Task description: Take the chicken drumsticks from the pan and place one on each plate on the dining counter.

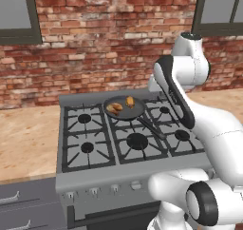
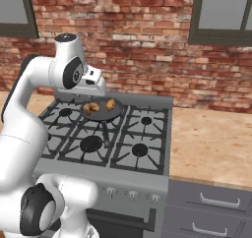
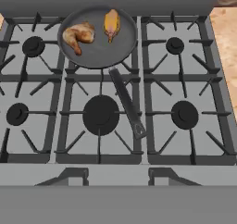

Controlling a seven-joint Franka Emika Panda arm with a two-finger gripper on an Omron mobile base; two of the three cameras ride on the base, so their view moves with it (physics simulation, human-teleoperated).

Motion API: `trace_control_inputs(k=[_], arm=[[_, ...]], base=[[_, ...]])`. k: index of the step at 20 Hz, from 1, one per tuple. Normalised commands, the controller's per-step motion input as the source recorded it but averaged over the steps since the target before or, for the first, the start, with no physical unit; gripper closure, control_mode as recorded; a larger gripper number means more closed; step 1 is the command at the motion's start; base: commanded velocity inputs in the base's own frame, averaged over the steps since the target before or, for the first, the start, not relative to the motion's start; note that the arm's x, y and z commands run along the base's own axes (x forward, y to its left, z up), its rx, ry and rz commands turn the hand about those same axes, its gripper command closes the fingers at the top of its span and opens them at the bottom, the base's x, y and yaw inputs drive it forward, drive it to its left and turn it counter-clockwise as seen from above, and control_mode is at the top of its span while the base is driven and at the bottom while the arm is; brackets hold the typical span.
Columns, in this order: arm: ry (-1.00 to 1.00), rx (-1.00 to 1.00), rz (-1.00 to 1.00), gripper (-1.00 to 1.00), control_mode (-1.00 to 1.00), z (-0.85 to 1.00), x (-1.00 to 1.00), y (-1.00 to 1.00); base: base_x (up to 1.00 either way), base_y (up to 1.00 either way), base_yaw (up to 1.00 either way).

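L base view: we see both chicken drumsticks (image 1: 120, 106) lying in the pan (image 1: 135, 112) on rear-mid burner of the stove (image 1: 71, 150); R base view: arm's hand hangs above-left of pan, jaw state can't tell; hand view: we'd descend centred on nearer drumstick (image 3: 78, 34), avoiding pan rim.

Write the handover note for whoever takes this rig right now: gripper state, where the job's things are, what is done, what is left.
Gripper: hangs above the stove, holding nothing; whether it is open or shut cannot be told.
Both chicken drumsticks lie in the pan on the rear middle burner, its handle pointing to the front.
Done: nothing moved yet.
Left: pick each drumstick and set one on each plate at the dining counter.
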Motion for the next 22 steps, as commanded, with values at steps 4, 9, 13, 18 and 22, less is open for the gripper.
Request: trace_control_inputs(k=[4,9,13,18,22], arm=[[0.08,0.00,0.00,-1.00,-1.00,-0.10,-0.06,0.00],[0.17,-0.04,0.00,-1.00,-1.00,-0.51,0.05,0.07],[0.13,-0.07,-0.05,-1.00,-1.00,-0.56,0.57,0.18],[0.12,-0.01,-0.05,-1.00,-1.00,-0.37,0.86,0.14],[0.23,0.00,-0.02,-1.00,-1.00,-0.14,0.92,0.04]], base=[[0.00,0.00,0.00],[0.00,0.00,0.00],[0.00,0.00,0.00],[0.00,0.00,0.00],[0.00,0.00,0.00]])
